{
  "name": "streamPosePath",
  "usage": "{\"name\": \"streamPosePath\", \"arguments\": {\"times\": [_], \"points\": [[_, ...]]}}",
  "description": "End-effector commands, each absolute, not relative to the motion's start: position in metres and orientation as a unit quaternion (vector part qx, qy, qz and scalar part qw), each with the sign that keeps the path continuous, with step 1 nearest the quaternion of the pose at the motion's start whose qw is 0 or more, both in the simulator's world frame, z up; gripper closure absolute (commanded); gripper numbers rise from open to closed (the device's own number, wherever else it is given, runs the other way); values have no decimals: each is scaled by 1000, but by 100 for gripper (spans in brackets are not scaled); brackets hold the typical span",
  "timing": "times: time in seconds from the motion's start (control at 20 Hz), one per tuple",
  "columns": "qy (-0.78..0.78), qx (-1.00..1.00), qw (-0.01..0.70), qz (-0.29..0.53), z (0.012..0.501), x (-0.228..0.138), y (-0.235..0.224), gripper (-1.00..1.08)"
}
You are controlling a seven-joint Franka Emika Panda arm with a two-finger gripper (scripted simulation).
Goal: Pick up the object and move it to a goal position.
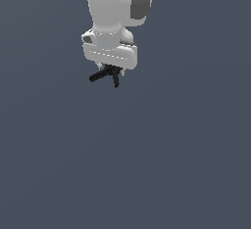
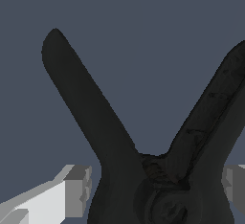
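Note:
The object (image 1: 107,74) is a small matte black item with thin limbs forking out like a Y, sitting just under the white hand in the exterior view. In the wrist view the object (image 2: 143,170) fills the frame, two dark limbs spreading away from a joined base. My gripper (image 1: 112,71) has its grey fingers (image 2: 76,192) on either side of that base, pressed against it, so it is shut on the object. The fingertips are mostly hidden under the hand in the exterior view.
A plain dark grey-blue surface (image 1: 171,164) surrounds the arm on all sides. The white arm link (image 1: 115,3) rises to the top edge of the exterior view. No goal marker shows.

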State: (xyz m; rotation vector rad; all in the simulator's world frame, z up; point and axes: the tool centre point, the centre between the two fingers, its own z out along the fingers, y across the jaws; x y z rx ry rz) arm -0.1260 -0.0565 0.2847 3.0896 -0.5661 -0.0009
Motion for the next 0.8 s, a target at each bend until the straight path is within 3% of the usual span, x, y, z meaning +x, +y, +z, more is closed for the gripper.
{"name": "streamPosePath", "arguments": {"times": [0.0, 0.75], "points": [[-180, 984, 0, 0, 309, -130, -57, 108], [-180, 984, 0, 0, 385, -139, -58, 108]]}}
